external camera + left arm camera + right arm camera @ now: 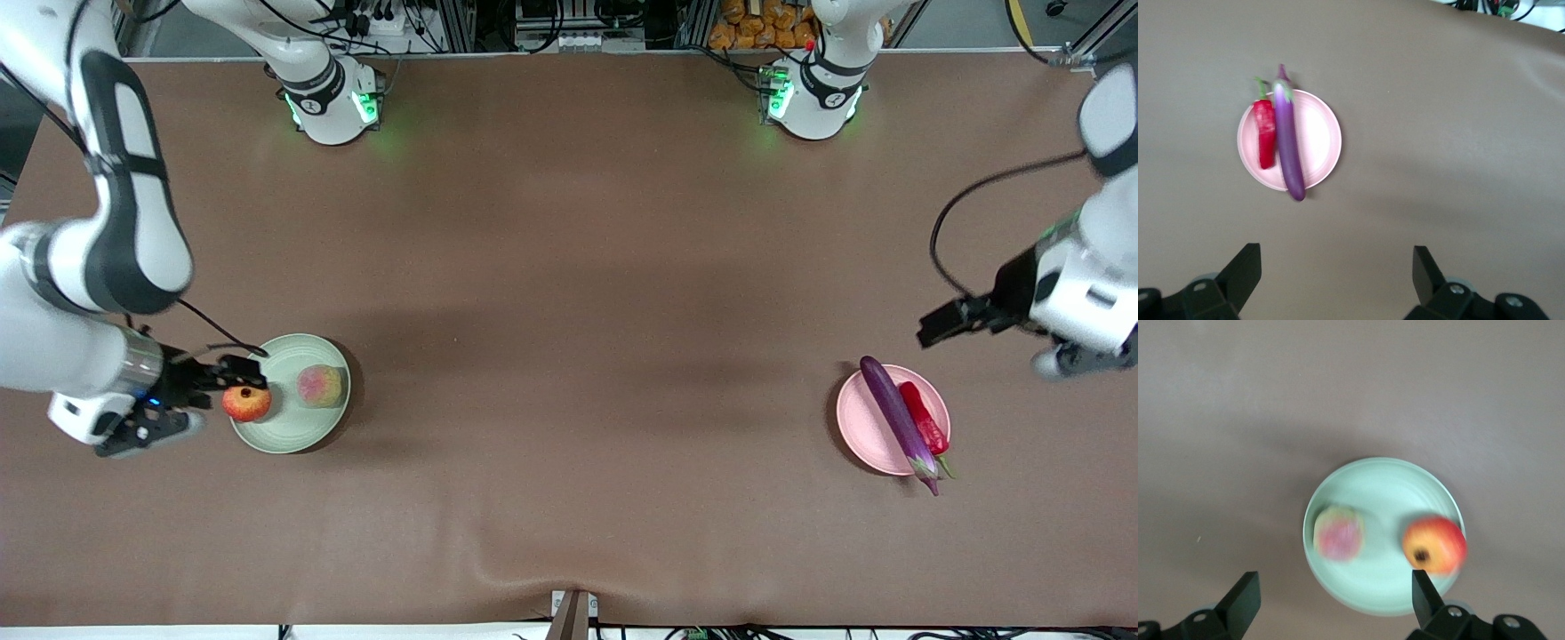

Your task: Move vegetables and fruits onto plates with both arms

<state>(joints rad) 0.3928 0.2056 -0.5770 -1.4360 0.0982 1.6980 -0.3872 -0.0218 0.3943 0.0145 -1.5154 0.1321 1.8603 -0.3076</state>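
Observation:
The pale green plate (284,433) holds the red-orange pomegranate (246,403) and the pinkish-green peach (320,386). My right gripper (200,402) is open and empty, up over the plate's rim beside the pomegranate. The right wrist view shows the plate (1385,497), peach (1338,532) and pomegranate (1435,545) past my open gripper (1335,600). The pale pink plate (861,427) holds the purple eggplant (896,418) and red chili (925,428). My left gripper (942,327) is open and empty, raised over bare table beside it. The left wrist view shows this plate (1318,133), eggplant (1288,143), chili (1265,133) and gripper (1337,273).
A brown cloth (569,293) covers the table and wrinkles near the front edge (498,569). The arm bases (329,98) (813,93) stand along the edge farthest from the front camera. The eggplant's stem end overhangs the pink plate's rim.

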